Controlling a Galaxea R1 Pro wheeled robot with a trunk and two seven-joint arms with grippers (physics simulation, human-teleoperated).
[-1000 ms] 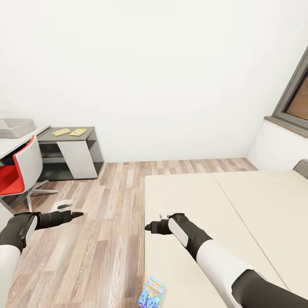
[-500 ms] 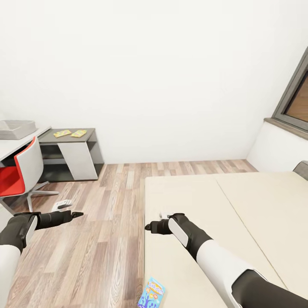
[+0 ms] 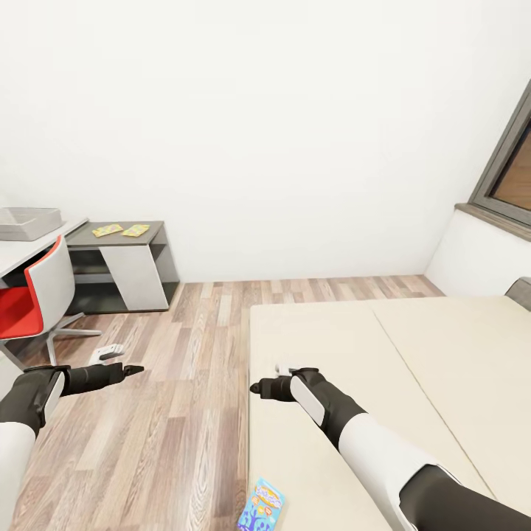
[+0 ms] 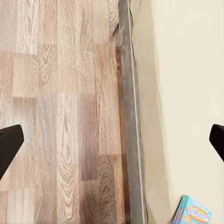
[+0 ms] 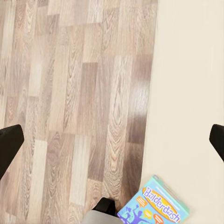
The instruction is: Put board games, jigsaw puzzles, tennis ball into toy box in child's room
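One board game lies near me on the bed; light, stiff, slippery probably, so I'd pinch its overhanging edge. Both my left gripper and right gripper gape wide, empty.

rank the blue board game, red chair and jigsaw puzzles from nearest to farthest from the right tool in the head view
From the right tool:
1. Blue board game, on the bed's near edge.
2. Red chair, across the floor at the desk.
3. Jigsaw puzzles, on the dark cabinet top by the wall.
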